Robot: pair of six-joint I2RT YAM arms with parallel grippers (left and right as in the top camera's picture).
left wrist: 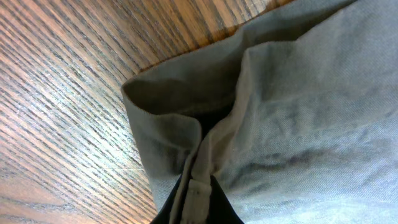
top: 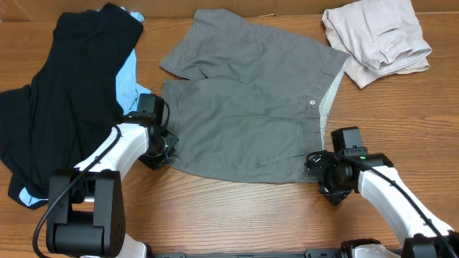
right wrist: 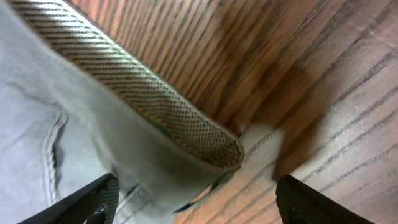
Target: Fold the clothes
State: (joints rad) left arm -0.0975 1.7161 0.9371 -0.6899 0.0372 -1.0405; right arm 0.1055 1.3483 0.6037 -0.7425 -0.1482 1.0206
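Observation:
Grey shorts [top: 251, 100] lie spread flat in the middle of the wooden table, waistband to the right. My left gripper [top: 161, 147] is at the shorts' lower left leg hem. In the left wrist view it [left wrist: 196, 202] is shut, pinching a folded edge of the grey fabric [left wrist: 298, 112]. My right gripper [top: 324, 172] is at the lower right waistband corner. In the right wrist view its fingers [right wrist: 205, 205] are wide open on either side of the waistband corner [right wrist: 161, 124], whose mesh lining shows.
A black garment [top: 64, 100] lies at the far left over a light blue one [top: 128, 79]. A beige garment [top: 380, 32] lies crumpled at the back right. Bare wood table [top: 229, 215] runs along the front.

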